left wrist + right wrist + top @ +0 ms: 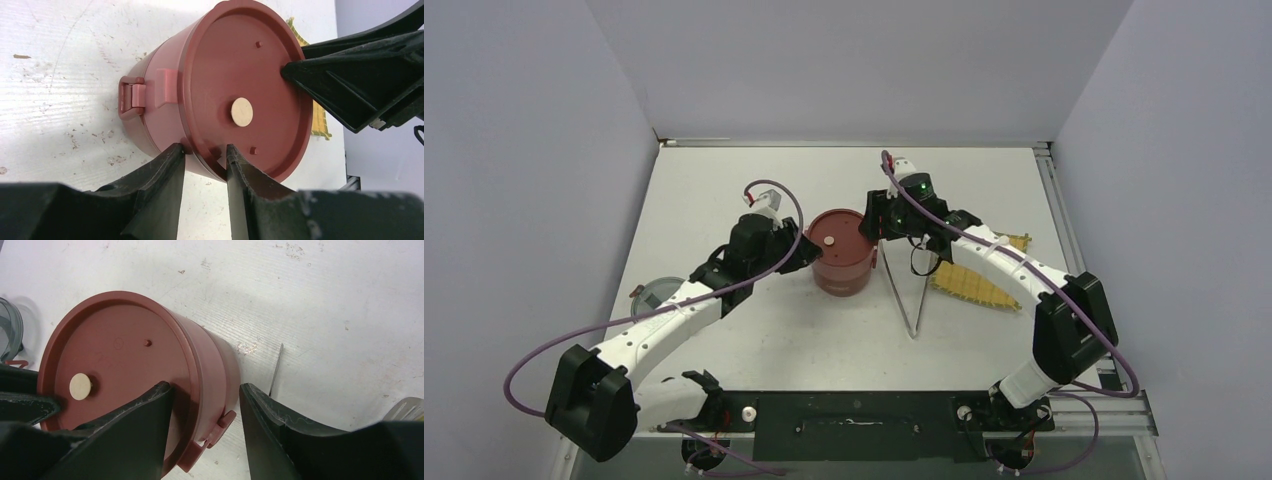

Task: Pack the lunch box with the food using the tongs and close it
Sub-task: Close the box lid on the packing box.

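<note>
Pinch the lunch box (841, 250), likely stiff and slick, at its rim; your right gripper (206, 386) straddles it open, left gripper (204, 147) unclear.

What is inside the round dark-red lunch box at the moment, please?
Nothing inside shows: its flat dark-red lid covers the round dark-red lunch box, so any food is hidden. Only a small cream disc sits on the lid.

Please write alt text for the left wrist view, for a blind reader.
A round dark-red lunch box, lid on, stands on a white table. The left gripper straddles the lid's near rim; the right gripper straddles the far rim. A yellow mat shows behind.
</note>
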Tool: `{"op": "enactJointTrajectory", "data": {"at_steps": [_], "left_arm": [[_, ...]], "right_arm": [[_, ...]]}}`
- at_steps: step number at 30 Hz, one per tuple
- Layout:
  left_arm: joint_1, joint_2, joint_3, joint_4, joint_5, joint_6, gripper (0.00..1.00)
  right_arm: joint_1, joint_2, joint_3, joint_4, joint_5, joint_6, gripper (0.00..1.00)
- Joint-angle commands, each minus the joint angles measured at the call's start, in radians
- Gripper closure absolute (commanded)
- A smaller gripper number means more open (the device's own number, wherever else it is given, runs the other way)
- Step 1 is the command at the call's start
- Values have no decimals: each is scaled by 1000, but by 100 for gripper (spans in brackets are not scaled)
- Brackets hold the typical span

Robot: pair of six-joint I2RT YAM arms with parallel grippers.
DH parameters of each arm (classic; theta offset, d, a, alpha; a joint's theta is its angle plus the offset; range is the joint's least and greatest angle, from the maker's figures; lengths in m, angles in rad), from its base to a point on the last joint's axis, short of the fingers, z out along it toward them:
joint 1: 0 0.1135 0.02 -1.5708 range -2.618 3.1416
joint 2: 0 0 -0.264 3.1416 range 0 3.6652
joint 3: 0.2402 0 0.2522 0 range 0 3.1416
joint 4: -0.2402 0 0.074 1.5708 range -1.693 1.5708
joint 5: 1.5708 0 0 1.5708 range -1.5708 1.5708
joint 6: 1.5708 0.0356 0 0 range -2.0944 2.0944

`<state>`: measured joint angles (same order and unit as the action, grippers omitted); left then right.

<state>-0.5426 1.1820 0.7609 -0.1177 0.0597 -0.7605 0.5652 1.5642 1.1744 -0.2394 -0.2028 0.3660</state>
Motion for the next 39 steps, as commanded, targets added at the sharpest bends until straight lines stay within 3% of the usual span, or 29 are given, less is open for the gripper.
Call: {"op": "enactJointTrajectory", "data": {"at_steps": [1, 11, 15, 25, 31, 39], "left_arm": [[-34, 92, -75, -267, -162, 88, 73], [-112, 128, -2, -343, -300, 116, 71], [-112, 108, 70, -353, -284, 134, 63], [-111, 48, 274, -402, -224, 171, 47], [-114, 10, 246, -363, -133, 135, 42], [-123, 16, 168, -302, -103, 114, 40]], "right_arm": [[2, 8, -75, -61, 74, 8, 50], [79, -64, -211, -30, 318, 59, 57], [95, -101, -234, -32, 372, 72, 56], [136, -193, -58, -150, 428, 49, 36], [201, -250, -26, -188, 445, 58, 28], [246, -274, -77, -177, 415, 103, 25]]}}
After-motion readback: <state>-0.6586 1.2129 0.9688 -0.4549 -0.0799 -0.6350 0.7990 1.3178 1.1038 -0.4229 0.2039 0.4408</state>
